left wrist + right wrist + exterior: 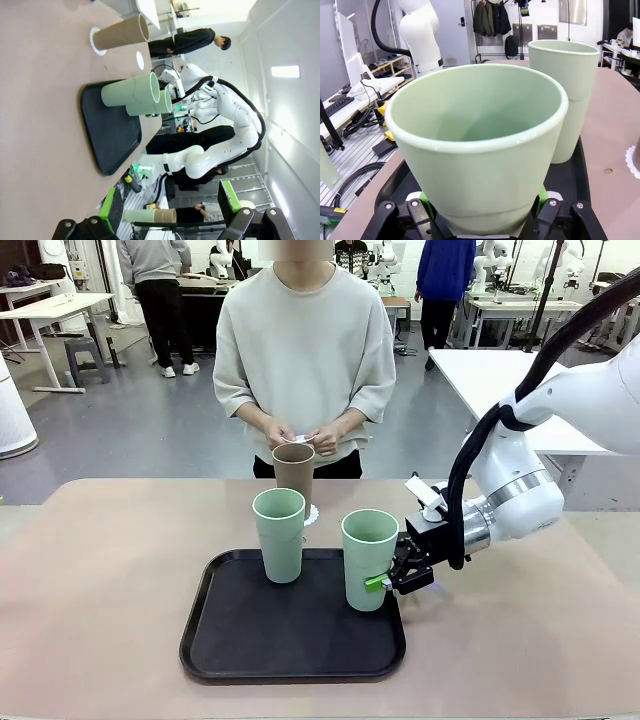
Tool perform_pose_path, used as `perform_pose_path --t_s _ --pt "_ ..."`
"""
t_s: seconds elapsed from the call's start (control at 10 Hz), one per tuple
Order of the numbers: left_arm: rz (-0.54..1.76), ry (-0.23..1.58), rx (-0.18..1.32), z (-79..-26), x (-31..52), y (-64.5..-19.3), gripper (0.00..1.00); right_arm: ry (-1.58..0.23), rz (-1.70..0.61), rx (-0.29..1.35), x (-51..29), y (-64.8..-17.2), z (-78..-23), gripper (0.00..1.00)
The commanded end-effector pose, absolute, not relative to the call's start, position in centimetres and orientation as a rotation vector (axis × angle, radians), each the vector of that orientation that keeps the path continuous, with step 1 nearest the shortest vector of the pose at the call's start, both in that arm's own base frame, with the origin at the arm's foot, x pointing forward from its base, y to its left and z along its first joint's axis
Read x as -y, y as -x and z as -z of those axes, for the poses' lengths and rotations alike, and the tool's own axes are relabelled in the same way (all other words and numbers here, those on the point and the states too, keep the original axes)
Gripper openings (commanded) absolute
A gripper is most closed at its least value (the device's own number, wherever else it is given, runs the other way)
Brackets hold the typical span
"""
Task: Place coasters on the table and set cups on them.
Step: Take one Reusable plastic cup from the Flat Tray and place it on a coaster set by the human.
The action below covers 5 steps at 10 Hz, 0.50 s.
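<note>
Tabletop (90,580): plain beige, with a black tray (225,645) at its near middle and a person standing at the far side.
Right tool (386,581): clamped low on the right mint-green cup (369,555), with green pads (374,583) on either side. The cup appears to stand on the tray near its right rim.
Left tool (170,220): spread wide, nothing between its fingers, well off to the side of the tray.
Other cups: the left mint-green cup (279,535) stands upright on the tray, near the gripped one but apart from it. The brown cup (293,465) stands beyond the tray on a lacy white coaster (311,512).
Spare coaster (140,60): lies bare on the tabletop near the brown cup, probably the gripped cup's place.
Person's hands (278,430): together just above the brown cup, pinching something small and white that I cannot identify.
Stage: by my reading, one cup is set and the second is gripped but not yet lifted.
Risk, slip: the cup is tall, tapered and held near its base, so it may tilt or slide in the pads.
Risk, knock: a sideways move could strike the neighbouring cup or catch the tray rim.
Risk, coaster: thin paper may skid or crumple if the cup lands off-centre.
Risk, hands: the person is close to the likely path.
Writing: no brand, label or print is legible on the cups, tray or coasters.
</note>
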<state>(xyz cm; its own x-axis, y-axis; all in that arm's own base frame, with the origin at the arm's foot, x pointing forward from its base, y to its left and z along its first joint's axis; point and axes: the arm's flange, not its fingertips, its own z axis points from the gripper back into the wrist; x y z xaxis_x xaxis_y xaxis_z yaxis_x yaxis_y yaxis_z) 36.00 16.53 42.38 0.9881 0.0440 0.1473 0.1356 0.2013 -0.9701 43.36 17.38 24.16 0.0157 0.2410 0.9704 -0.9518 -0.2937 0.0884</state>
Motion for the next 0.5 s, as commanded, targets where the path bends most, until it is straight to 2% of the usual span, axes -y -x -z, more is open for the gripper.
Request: perform_pose_path --t_s 0.0,0.2,0.4 --pt "0.058 1.367 0.157 -42.6 -16.7 -35.9 1.0 -1.274 -1.501 0.858 -17.5 -43.6 -24.0 0.0" --pt "0.058 1.367 0.157 -42.6 -16.7 -35.9 1.0 -1.254 -1.473 0.886 -17.0 -43.2 -25.9 0.0" --pt "0.058 1.367 0.157 -42.6 -16.7 -35.9 1.0 -1.223 -1.485 0.958 -16.8 -42.5 -32.2 0.0"
